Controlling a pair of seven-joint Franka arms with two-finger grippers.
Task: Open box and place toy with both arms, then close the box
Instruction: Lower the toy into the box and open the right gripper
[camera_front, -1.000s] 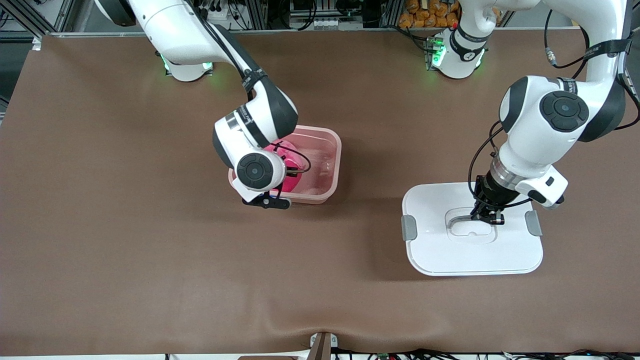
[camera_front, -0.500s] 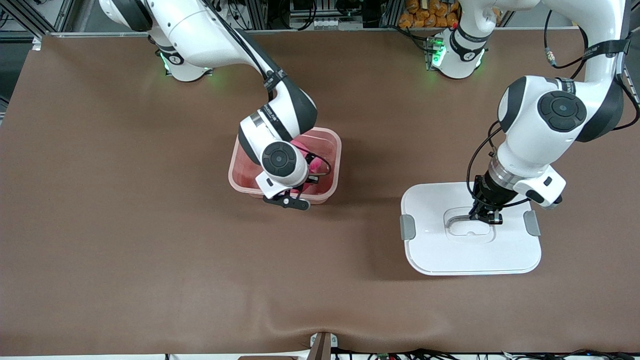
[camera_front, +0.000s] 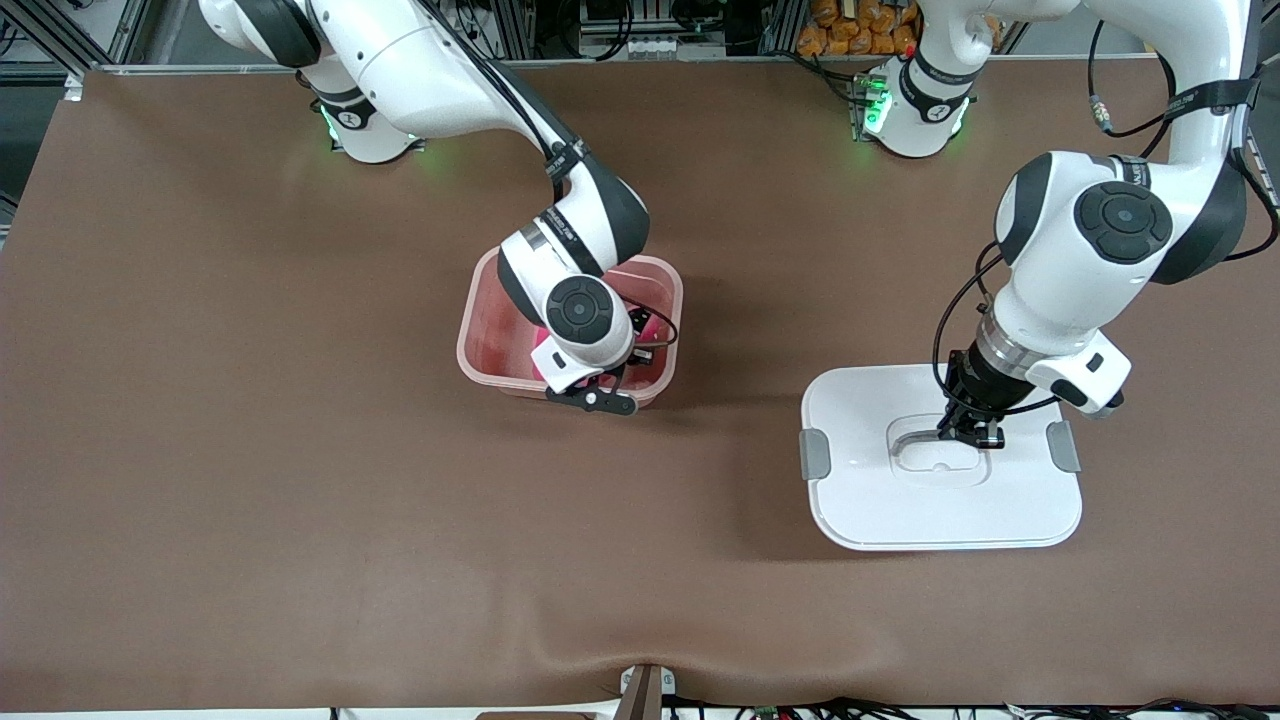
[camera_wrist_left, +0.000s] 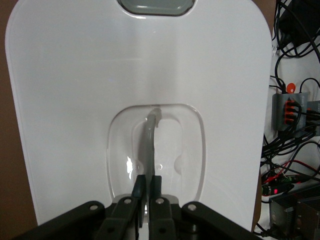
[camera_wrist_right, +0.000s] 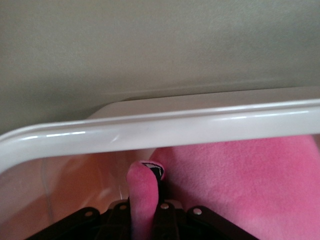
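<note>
Pink toy (camera_wrist_right: 240, 185), one, my right gripper (camera_wrist_right: 147, 202) is pinching inside one box (camera_front: 480, 330); left gripper (camera_wrist_left: 148, 187) is clamping one lid's (camera_front: 860, 500) handle (camera_wrist_left: 150, 135).

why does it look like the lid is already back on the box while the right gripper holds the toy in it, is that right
Not quite. The lid is off the box, held up over the table toward the left arm's end, the left gripper shut on its handle, as the front view shows. The right gripper does hold the toy in the box.
</note>
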